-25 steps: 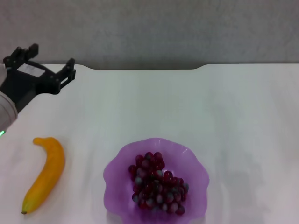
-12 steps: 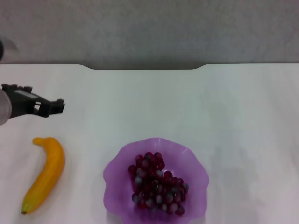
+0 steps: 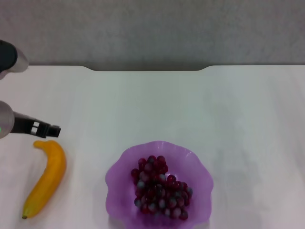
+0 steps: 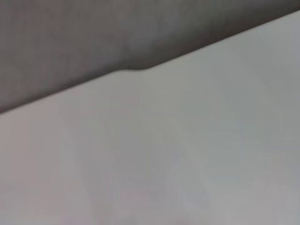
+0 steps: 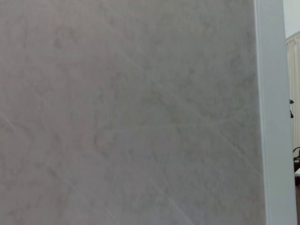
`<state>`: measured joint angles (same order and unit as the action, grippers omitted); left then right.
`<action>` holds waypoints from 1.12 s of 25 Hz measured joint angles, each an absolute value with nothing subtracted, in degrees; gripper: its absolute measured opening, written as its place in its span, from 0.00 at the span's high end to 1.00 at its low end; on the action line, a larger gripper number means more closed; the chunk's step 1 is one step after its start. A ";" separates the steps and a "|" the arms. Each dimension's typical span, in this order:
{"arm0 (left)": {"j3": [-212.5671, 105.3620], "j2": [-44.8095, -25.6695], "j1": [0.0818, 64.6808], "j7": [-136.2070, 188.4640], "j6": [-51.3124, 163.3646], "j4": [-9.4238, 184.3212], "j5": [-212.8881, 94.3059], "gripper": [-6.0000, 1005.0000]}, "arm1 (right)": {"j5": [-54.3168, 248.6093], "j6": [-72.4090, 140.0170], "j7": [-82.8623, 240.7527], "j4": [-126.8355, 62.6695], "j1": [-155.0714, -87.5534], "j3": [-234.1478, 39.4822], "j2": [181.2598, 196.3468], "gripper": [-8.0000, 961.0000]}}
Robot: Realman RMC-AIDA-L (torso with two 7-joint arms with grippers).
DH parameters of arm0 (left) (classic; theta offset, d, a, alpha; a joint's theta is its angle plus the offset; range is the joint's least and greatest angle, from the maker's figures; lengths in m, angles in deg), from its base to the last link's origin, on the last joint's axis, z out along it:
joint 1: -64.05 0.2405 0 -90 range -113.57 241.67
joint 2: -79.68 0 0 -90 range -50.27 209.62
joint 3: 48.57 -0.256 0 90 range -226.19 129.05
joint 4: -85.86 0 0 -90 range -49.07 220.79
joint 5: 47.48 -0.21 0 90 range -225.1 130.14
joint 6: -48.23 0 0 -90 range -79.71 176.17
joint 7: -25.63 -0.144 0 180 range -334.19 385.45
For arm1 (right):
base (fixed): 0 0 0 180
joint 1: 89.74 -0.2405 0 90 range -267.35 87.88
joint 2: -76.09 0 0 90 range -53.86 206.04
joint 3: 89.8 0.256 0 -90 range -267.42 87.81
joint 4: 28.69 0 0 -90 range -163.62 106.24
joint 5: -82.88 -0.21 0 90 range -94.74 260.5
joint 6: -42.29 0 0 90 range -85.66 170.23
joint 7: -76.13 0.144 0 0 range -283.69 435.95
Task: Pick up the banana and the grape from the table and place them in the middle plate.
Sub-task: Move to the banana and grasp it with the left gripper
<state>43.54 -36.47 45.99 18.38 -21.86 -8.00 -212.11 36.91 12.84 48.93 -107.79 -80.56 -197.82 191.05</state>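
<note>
Here the left gripper [image 3: 53, 129] hangs low over the table [image 3: 157, 105], whether its fingers are apart or together I cannot tell. Just beneath its tip lies the banana [image 3: 45, 177] (stem end nearest). Well off to its right, the grape [image 3: 160, 187] rests inside the middle plate [image 3: 117, 177].

open table [image 3: 200, 105] around banana [image 3: 45, 179] — left gripper [image 3: 50, 129] just above it
</note>
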 joint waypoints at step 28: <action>44.36 -36.69 32.03 17.51 -23.00 21.82 -212.01 0.28 | 36.91 14.25 49.07 -108.18 -81.74 -197.95 191.05 0.30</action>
